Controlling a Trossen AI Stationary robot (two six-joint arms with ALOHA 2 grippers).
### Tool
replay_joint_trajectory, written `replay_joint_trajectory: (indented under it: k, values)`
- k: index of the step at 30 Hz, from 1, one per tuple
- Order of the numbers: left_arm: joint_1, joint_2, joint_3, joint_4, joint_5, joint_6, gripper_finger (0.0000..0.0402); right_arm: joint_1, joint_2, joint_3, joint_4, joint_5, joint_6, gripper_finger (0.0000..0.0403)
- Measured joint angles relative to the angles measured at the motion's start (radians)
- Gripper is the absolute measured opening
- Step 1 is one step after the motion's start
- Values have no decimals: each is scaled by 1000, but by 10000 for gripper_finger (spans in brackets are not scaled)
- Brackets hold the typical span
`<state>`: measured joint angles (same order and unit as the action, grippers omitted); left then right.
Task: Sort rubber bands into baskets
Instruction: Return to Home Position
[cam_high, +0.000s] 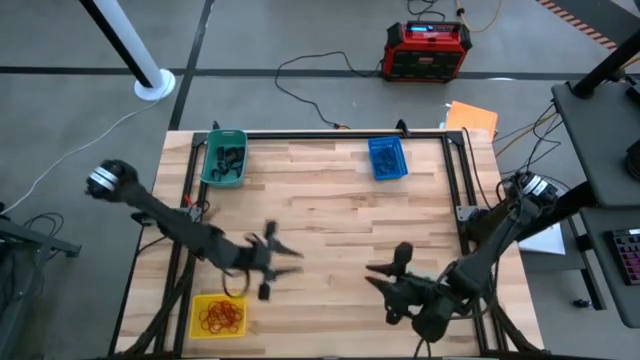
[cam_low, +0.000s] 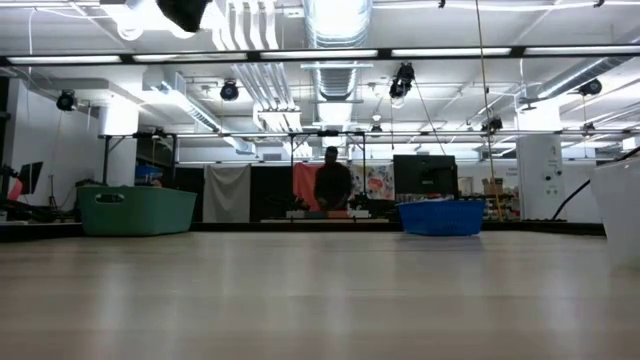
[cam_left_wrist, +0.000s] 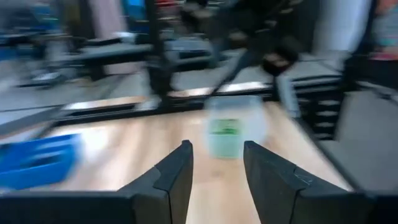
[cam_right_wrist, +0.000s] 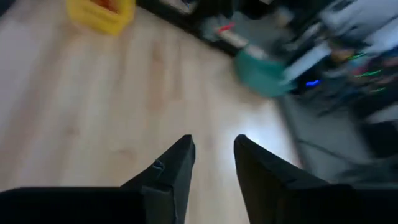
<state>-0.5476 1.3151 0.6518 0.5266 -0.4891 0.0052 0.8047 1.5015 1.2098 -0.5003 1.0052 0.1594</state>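
Observation:
A teal basket (cam_high: 225, 158) with black rubber bands stands at the table's far left, and a blue basket (cam_high: 387, 158) with blue bands at the far right. A yellow basket (cam_high: 218, 315) with red-orange bands (cam_high: 220, 318) sits at the near left. The left wrist view shows a clear basket (cam_left_wrist: 234, 126) with green bands (cam_left_wrist: 225, 129) ahead of my left gripper. My left gripper (cam_high: 285, 250) (cam_left_wrist: 216, 146) hovers open above the wood right of the yellow basket. My right gripper (cam_high: 385, 272) (cam_right_wrist: 214, 140) hovers open over the near right, nothing between its fingers.
A black frame rail (cam_high: 330, 133) runs along the table's far edge and down its sides. A red-and-black box (cam_high: 428, 50) and an orange paper sheet (cam_high: 472, 117) lie beyond the table. Bare wood (cam_high: 330, 210) spans the middle. A person (cam_low: 333, 185) stands far behind.

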Motion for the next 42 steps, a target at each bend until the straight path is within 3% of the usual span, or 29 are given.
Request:
replay_joint_trajectory:
  k: [4, 9, 11, 14, 18, 21, 27, 30, 34, 40, 42]
  values:
    - [0, -260, -38, -214, -109, 35, 127, -7, -42, 8, -16, 201, 111, 86]
    - [4, -558, -83, -369, -240, 118, 127, -61, -92, -52, -26, 184, 84, 70]
    - [21, -653, -127, -362, -225, 135, 127, -90, -134, -99, 6, 158, 91, 68]
    - [89, -727, -190, -254, -86, 151, 127, -139, -204, -211, 156, 85, 30, 70]
    - [215, -742, -221, -296, 44, 141, 127, -231, -310, -376, 536, -146, -185, 75]
    - [273, -778, -193, -417, 45, 128, 127, -270, -396, -478, 710, -256, -265, 78]
    - [302, -909, -88, -754, 33, 125, 127, -276, -634, -666, 851, -315, -310, 81]
    - [303, -1014, -120, -743, 28, 124, 127, -275, -748, -780, 948, -357, -334, 78]
    - [303, -1126, -250, -618, 28, 133, 127, -275, -871, -913, 1097, -365, -380, 75]
    - [304, -1314, -348, -725, -21, 134, 127, -275, -1046, -1065, 1196, -435, -410, 82]
    - [304, -1314, -363, -728, -22, 133, 127, -275, -1094, -1102, 1197, -437, -400, 84]
